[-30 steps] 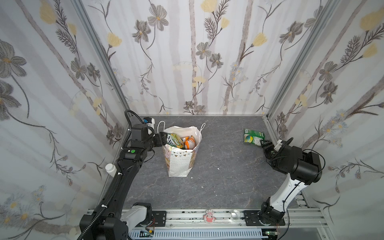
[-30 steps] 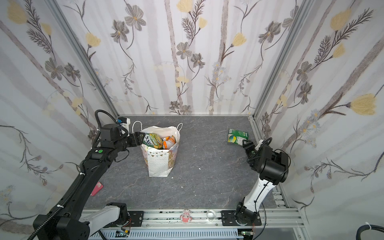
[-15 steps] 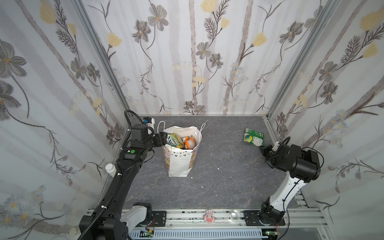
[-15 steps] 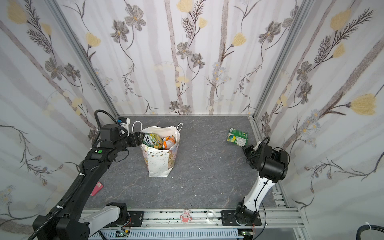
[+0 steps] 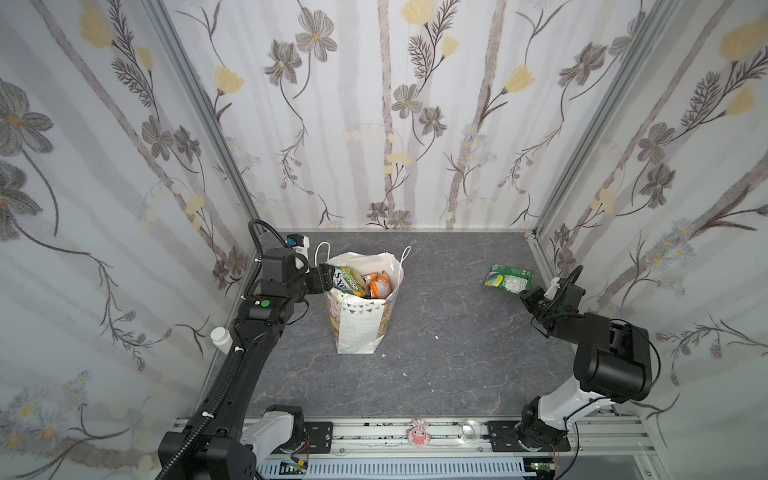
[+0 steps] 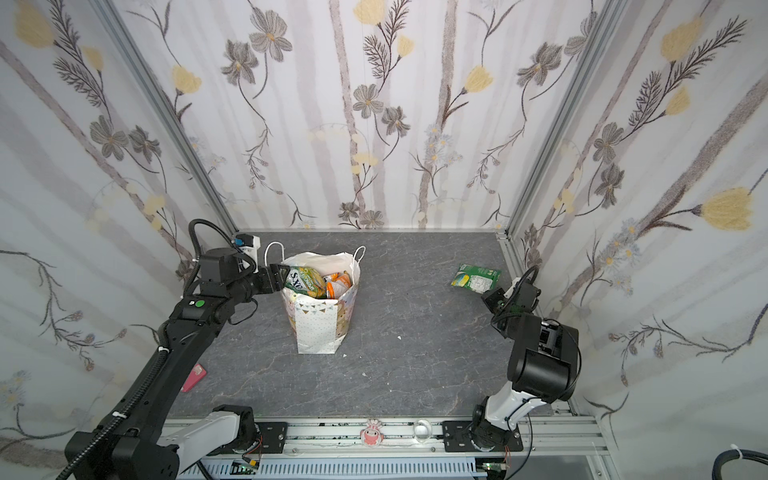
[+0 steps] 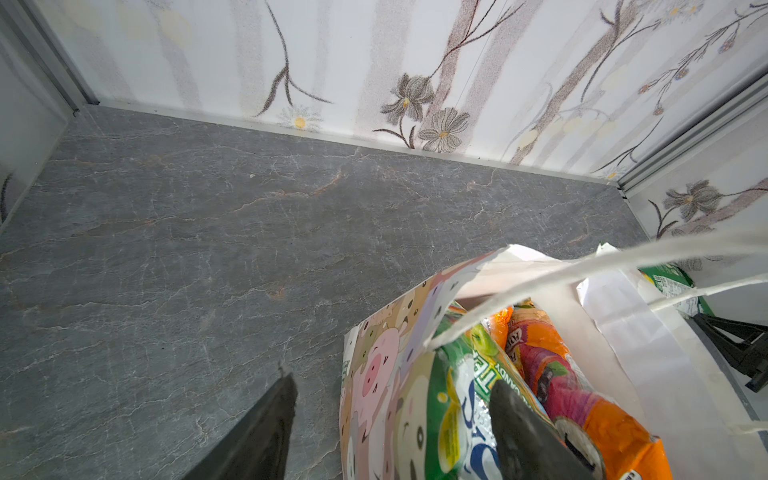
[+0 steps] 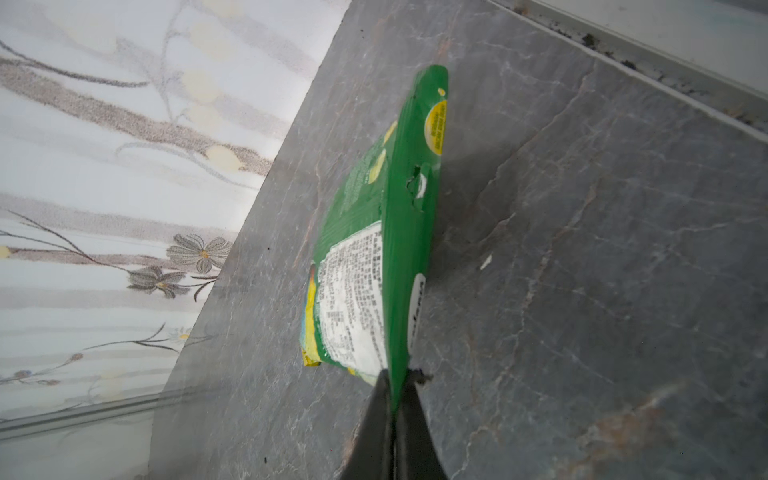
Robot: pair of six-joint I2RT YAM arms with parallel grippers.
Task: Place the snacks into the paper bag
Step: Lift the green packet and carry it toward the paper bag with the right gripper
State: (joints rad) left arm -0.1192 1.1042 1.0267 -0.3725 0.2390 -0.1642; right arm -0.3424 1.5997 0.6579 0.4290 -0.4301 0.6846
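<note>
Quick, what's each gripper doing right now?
Left gripper: open, straddling the rim of the paper bag.
Right gripper: shut on the edge of the green packet.

**Layout, as seen in both top views.** On the table (image 5: pixel 436 365), the bag (image 5: pixel 359 328) stands upright, left of centre, with snacks (image 5: pixel 365 282) inside it up to the rim. The left gripper (image 5: pixel 327 276) is at the bag's left rim and straddles the wall: one finger (image 7: pixel 519 424) is inside, over the snacks, and the other is outside, apart from the wall. The lone packet (image 5: pixel 509 276) is at far right, near the table's right edge and well apart from the bag. The right gripper (image 5: pixel 524 296) is just before the lone packet, pinching its near edge. The bottle (image 5: pixel 219 337) is at the table's left edge, before the bag.
</note>
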